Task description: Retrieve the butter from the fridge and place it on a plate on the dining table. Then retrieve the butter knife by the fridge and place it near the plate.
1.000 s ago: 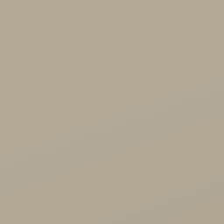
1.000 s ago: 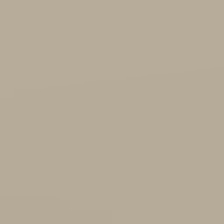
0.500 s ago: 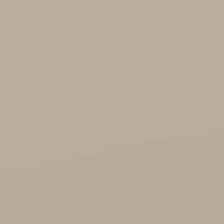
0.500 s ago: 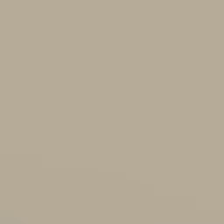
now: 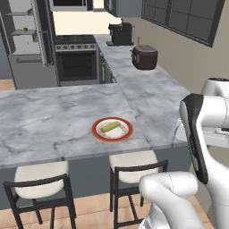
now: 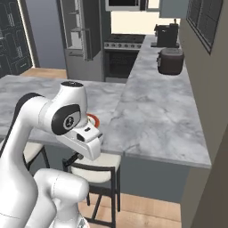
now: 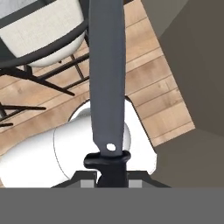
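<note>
Gripper [image 7: 111, 173]: jaws were clamped on the dark handle of the butter knife [image 7: 107, 83]; the blade ran up and away from the hand, w/ a small hole near the guard.
Hand pose: cam looked down at the wood floor [image 7: 162, 83] and a cushioned stool [image 7: 43, 26], so the hand was prob. held low, beside the counter edge rather than over the top; exact height was hard to judge.
Butter [image 5: 110, 127]: lay on the plate [image 5: 99, 134], roughly centred, slightly diagonal.
Plate: sat on the dining table [image 5: 44, 120], near its front edge, above the right-hand one of two stools.
Fridge [image 5: 27, 44]: stood well apart at the far end of the kitchen, door open, shelves showing.
Step in hand: butter stage looked done; the knife was being carried to the table, 2nd stage under way.
Next move: would call for raising the hand above the marble top, reaching in twd the plate, and setting the knife flat just beside the rim w/o nudging plate or butter.
Left base view: gave plate and butter clearly.
Right base view: the arm's wrist hid most of the plate; a sliver of red rim [image 6: 93, 118] showed behind it.
Hand view: gave the grip itself, which neither base view revealed.
</note>
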